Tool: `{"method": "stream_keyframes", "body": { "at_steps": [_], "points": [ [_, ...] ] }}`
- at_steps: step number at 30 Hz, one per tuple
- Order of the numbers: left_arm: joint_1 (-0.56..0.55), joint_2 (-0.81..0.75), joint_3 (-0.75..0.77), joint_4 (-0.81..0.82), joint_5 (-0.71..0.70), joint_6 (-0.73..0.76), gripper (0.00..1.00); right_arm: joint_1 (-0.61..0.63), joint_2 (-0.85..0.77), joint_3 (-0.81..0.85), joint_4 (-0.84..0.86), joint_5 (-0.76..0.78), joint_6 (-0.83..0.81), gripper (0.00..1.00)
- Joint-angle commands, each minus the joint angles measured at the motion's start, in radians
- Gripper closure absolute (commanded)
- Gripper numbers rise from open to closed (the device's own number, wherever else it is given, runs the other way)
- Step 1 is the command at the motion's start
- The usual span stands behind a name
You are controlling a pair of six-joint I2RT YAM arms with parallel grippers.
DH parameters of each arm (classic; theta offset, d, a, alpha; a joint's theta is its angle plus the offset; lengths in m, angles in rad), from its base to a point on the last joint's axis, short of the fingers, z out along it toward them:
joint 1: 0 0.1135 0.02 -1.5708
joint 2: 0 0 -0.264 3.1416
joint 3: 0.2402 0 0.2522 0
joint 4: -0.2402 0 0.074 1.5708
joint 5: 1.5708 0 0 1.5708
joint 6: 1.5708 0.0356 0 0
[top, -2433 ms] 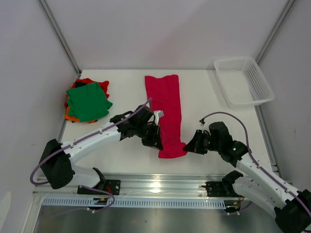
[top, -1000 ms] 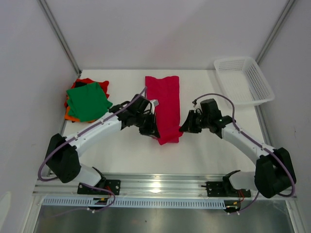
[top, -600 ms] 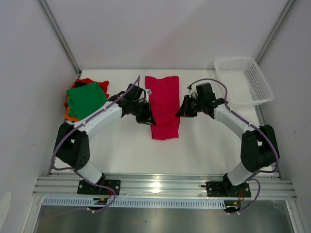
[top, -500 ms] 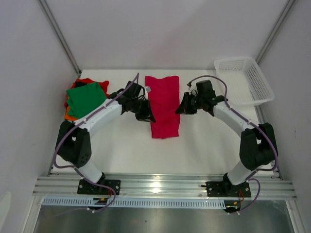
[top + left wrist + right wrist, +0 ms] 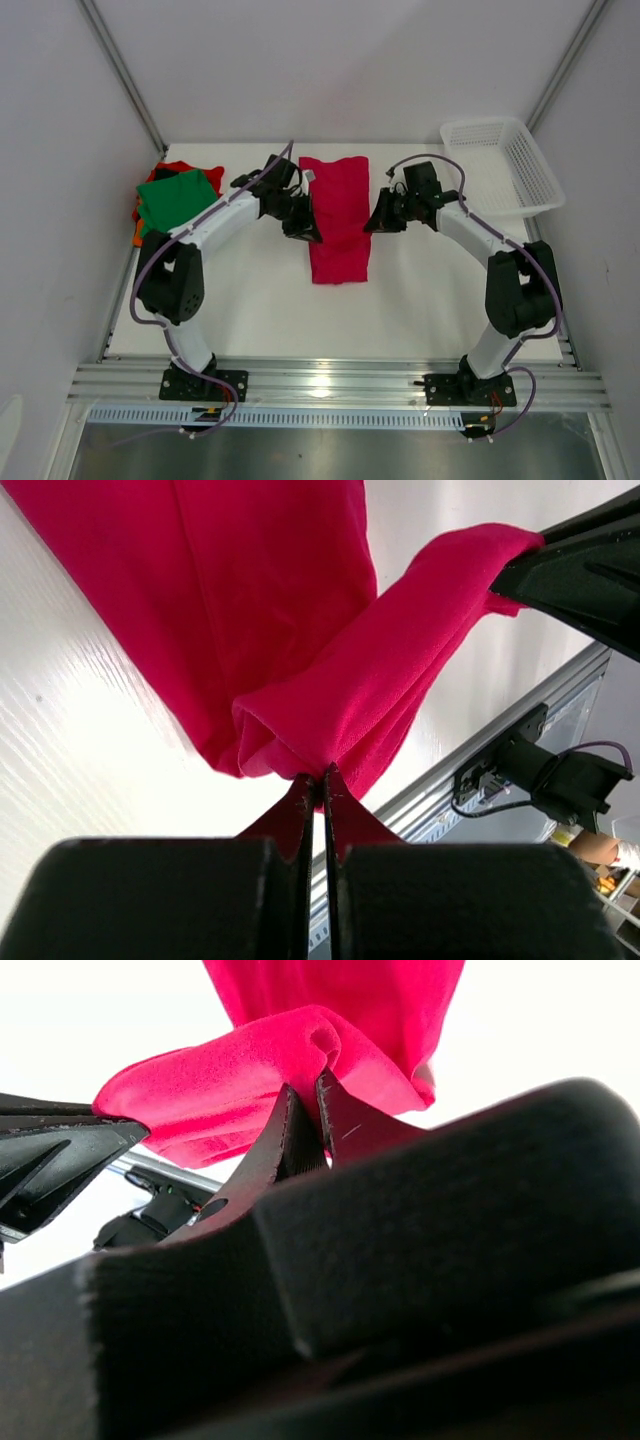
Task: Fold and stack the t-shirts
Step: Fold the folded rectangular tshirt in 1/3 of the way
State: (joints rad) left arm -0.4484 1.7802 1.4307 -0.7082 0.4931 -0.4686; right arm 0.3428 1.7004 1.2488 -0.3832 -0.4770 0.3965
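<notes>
A crimson-red t-shirt lies folded lengthwise in the middle of the table, its near end lifted and doubled back over itself. My left gripper is shut on the shirt's left corner. My right gripper is shut on the right corner. The held edge hangs stretched between the two grippers above the lower layer. A stack of folded t-shirts, green on top with orange and red under it, sits at the far left.
A white mesh basket stands at the back right corner. White walls close in the table on the left, back and right. The metal rail runs along the near edge.
Both grippers have carried the shirt's near end away from the front edge toward the back, doubling the shirt over itself. The shirt's visible length has shortened by about a third.
</notes>
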Motion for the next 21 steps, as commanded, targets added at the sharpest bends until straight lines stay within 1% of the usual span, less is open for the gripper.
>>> {"method": "stream_keyframes", "body": {
  "at_steps": [1,5,10,17,21],
  "points": [
    [0.04,0.033,0.074,-0.056,0.012,0.042,0.99,-0.039,0.044,0.084,-0.003,0.049,-0.047,1.0],
    [0.074,0.096,0.149,-0.06,0.045,0.039,0.99,-0.053,0.108,0.146,-0.013,0.038,-0.041,1.0],
    [0.109,0.139,0.185,-0.068,0.07,0.038,0.99,-0.064,0.163,0.187,-0.009,0.032,-0.028,1.0],
    [0.129,0.168,0.182,-0.073,0.091,0.05,0.99,-0.064,0.191,0.182,0.004,0.025,-0.016,1.0],
    [0.129,0.183,0.146,-0.056,0.113,0.042,0.99,-0.065,0.186,0.172,0.003,0.015,-0.008,1.0]
  ]
}}
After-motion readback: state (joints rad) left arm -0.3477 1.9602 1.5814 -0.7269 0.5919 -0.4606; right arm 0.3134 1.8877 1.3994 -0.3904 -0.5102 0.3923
